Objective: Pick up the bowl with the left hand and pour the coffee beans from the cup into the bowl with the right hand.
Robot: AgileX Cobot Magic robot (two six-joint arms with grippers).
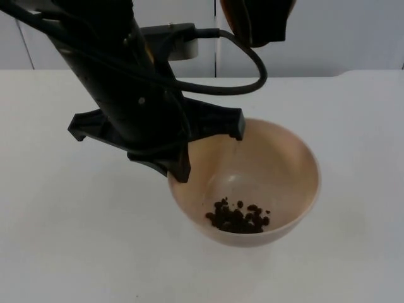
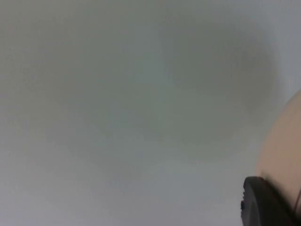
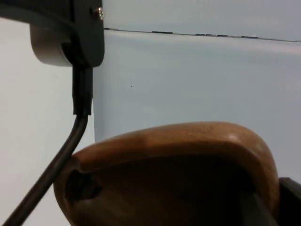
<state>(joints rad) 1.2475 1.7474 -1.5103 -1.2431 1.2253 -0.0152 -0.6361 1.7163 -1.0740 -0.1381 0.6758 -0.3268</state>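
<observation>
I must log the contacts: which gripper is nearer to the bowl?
Left. The left gripper is at the left rim of the bowl, which holds coffee beans. The right gripper holds the brown cup above, apart from the bowl.

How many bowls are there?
1. The pale bowl sits at the table's middle with coffee beans in its bottom, its rim held by the left gripper. The brown thing in the right gripper looks like the cup.
</observation>
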